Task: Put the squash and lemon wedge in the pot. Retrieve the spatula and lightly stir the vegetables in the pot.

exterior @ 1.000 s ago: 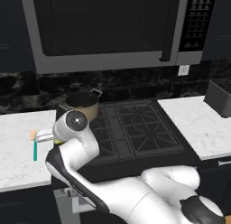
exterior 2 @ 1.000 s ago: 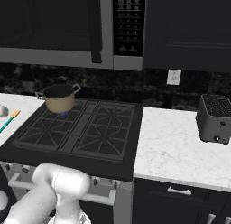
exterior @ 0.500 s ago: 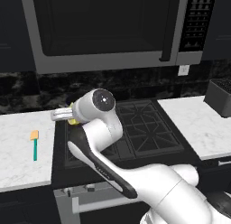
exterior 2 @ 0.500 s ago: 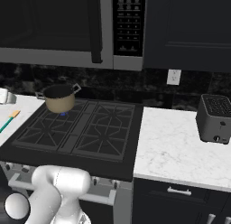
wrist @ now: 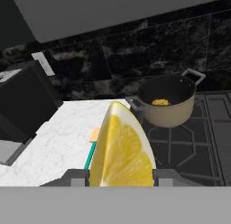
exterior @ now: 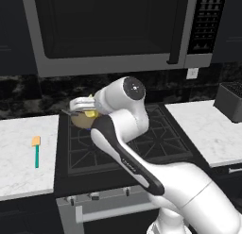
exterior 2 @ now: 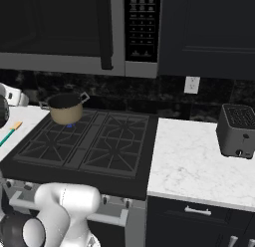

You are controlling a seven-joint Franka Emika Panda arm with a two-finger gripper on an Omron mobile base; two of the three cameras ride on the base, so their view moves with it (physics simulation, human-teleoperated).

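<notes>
The claw (wrist: 121, 175) is clenched on the lemon wedge (wrist: 121, 148), which stands up between the two finger tips with its cut face toward the hand camera and its pointed end up; the grip looks square across the wedge's lower part.

The relation that matters is wedge to pot (wrist: 168, 101); in the hand view the pot lies ahead of the claw and off to the right, on the stove's rear burner, its dark mouth open and the squash (wrist: 160, 102) already lying inside as a small golden lump; so one vegetable looks done and the wedge is the one in transit.

In the left base view the claw (exterior: 84, 105) hangs at the pot's left side with the yellow lemon wedge (exterior: 90, 113) showing beside it, near the rim but, as far as I can judge, not yet over the opening; the coming move should carry the wedge across the near rim before any release.

The spatula (exterior: 36, 150) lies on the white table (exterior: 19, 157) left of the stove, well apart from the pot, teal handle running toward the front edge and blade at the far end; it waits for the stirring step.
</notes>
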